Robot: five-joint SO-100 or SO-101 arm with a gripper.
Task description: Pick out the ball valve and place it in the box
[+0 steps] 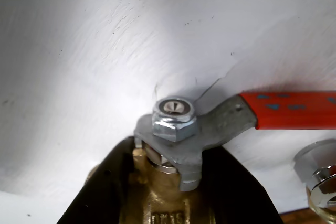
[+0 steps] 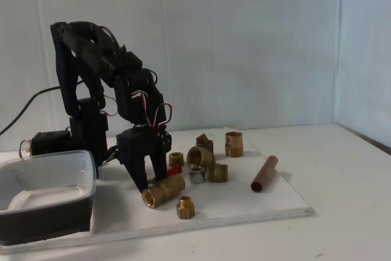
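Observation:
The ball valve (image 1: 164, 203) lies on the white board, its brass body up close in the wrist view with a steel nut on top and its red lever handle (image 1: 294, 109) pointing right. My gripper (image 1: 176, 149) reaches down over it, one black finger pressed against each side of the brass body. In the fixed view the valve (image 2: 166, 189) rests on the board under the gripper (image 2: 151, 183), and a bit of red handle shows behind it. The box (image 2: 91, 172), a clear tub with a dark lower part, stands to the left of the arm.
Several small brass fittings (image 2: 234, 143) and a silver nut (image 2: 197, 176) lie just right of the valve, with one fitting (image 2: 185, 207) in front. A copper pipe (image 2: 264, 173) lies farther right on the white board (image 2: 244, 209). A shiny fitting (image 1: 320, 174) sits at the wrist view's right edge.

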